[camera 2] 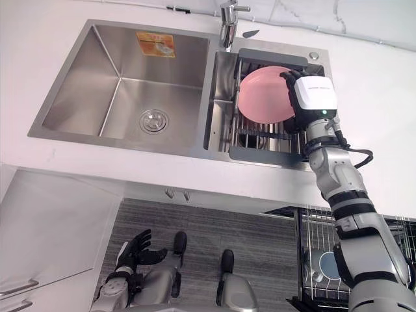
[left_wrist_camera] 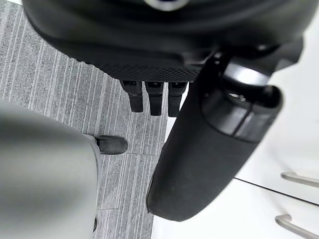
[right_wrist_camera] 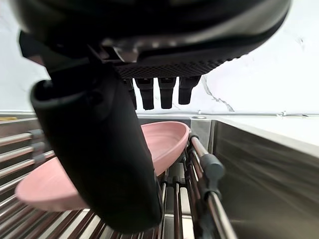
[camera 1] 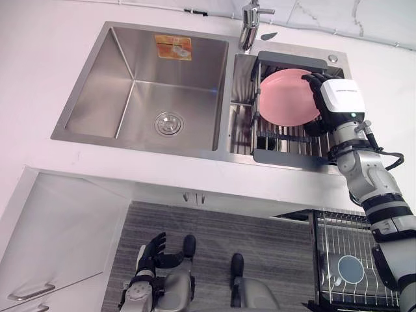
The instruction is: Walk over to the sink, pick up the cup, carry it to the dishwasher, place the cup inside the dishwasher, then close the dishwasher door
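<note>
- You're at the pick-up step: your right hand is over the rack that sits in the small right basin of the sink, just below the faucet.
- Heads up, the task's thing here looks like a shallow pink dish. It's leaning on the rack bars, with your hand at its right edge.
- In the right wrist view the fingers are straight and hang over the dish's rim, and the thumb stands apart on the near side. So the hand is spread and nothing is pinched yet. Can't tell if anything touches the dish.
- Next move, I'd guess: drop a bit, get the thumb under the rim and the fingers over it, then squeeze. The rim is thin and slick-looking, so it might slide along the bars if you nudge it first.
- After that it's a short swing down to the dishwasher rack, which is pulled out at your lower right with a bluish mug already in it.
- Your left hand hangs low by your side, fingers loose and spread, holding nothing.
- Writing: there's an orange sticker on the big basin's back wall, but the print is too small to read.
</note>
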Robot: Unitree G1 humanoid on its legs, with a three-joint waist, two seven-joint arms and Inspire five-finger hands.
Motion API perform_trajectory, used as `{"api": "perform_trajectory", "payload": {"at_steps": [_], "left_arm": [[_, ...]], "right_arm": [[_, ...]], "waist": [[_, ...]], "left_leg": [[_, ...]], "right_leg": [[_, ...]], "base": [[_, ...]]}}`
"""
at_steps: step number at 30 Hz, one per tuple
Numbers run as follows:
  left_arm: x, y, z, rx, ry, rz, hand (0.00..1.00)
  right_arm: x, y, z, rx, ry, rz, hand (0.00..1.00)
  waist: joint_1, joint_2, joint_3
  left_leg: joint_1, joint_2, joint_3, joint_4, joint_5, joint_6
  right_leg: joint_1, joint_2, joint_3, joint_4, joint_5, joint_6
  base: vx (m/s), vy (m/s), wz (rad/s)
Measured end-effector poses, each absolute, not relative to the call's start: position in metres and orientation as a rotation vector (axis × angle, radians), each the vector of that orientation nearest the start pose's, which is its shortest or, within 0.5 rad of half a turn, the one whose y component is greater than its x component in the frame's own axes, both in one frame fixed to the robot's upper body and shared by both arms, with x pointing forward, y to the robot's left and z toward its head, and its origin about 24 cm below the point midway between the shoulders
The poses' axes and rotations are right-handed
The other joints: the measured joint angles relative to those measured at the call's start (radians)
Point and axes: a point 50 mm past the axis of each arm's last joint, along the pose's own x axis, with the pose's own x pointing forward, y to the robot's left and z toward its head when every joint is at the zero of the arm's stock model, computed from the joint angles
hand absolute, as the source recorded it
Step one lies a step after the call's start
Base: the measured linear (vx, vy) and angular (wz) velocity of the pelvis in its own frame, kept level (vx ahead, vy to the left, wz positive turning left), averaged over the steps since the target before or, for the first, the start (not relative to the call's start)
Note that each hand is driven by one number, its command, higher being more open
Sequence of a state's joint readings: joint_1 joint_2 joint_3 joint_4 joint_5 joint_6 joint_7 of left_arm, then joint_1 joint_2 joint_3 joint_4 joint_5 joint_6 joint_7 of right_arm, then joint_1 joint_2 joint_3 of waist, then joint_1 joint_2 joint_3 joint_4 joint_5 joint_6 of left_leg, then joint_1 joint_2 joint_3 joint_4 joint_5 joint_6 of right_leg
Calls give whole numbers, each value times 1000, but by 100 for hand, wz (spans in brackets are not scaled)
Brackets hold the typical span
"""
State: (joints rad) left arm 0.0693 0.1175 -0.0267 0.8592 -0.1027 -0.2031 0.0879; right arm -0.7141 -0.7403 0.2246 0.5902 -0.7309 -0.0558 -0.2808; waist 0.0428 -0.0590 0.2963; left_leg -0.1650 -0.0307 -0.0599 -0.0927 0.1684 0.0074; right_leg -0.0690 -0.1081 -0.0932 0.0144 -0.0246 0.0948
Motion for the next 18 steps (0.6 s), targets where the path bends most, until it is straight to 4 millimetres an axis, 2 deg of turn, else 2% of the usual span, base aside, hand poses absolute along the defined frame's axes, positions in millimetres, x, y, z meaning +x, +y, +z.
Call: {"api": "perform_trajectory", "payload": {"at_steps": [5,6,16,18], "left_arm": [[154,195,-125,42,710,177,90],[154,195,-125,37,707,181,90],[155,196,-124,29,698,187,90],[155,196,-124,27,698,187,90]], "right_arm": [[365,-265,186,-1491,-301,-296,90],[365,-264,187,-1488,-306,-295,30],[369,-261,190,-1461,-309,-291,30],[370,-258,198,-1447,-348,-320,30]], "waist": [[1,4,15],[1,5,17],[-1,7,30],[-1,8,31]], "left_leg": [[-4,-3,-7,1,0,0],[-4,-3,-8,0,0,1],[-6,-3,-12,-1,-3,-4],[-9,-3,-12,-1,-2,-4]], "right_leg": [[-2,-2,-6,0,-1,1],[-2,-2,-9,0,-1,1],[-2,-1,-15,2,-2,2],[-4,-1,-17,2,-2,1]], "base": [[3,-3,2],[-6,-7,5],[-12,-1,1],[-3,-3,2]]}}
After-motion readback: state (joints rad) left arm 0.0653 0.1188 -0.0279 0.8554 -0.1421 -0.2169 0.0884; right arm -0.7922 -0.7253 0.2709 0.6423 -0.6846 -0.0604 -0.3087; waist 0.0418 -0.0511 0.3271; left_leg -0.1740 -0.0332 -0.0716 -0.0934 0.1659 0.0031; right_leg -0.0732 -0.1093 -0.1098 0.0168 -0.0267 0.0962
